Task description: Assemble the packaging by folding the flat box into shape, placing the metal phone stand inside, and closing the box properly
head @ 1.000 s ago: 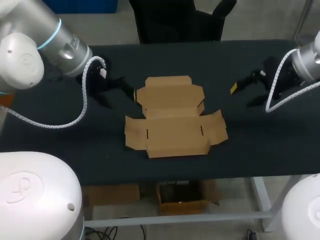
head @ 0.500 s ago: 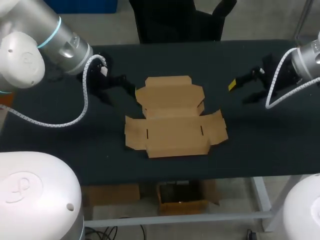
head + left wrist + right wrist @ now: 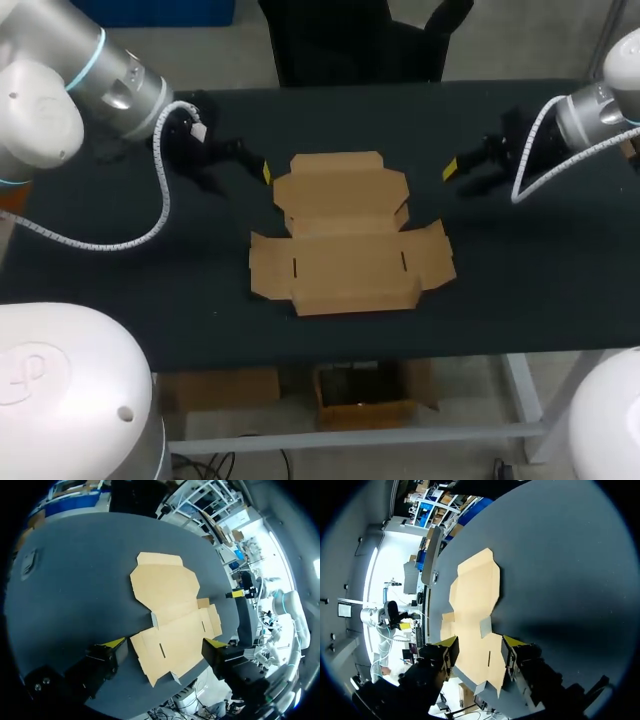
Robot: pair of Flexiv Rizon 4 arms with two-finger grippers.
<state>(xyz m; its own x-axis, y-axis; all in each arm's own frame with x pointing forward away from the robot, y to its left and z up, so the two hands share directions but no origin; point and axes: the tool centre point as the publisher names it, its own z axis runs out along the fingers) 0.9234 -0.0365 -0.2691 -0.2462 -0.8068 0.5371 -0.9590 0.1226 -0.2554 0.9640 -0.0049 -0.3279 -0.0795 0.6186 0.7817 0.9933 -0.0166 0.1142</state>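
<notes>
This looks like a robotics lab. A black-topped desk (image 3: 520, 280) carries a flat cardboard box (image 3: 345, 260). White industrial arms with coiled cable hoses flank the box, the left arm (image 3: 60, 100) and right arm (image 3: 590, 115).

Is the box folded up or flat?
Flat. The brown cardboard box lies spread out on the black table, with no walls standing up.

Box (image 3: 345, 235) lies between left end effector (image 3: 240, 176) and right end effector (image 3: 460, 180).
</notes>
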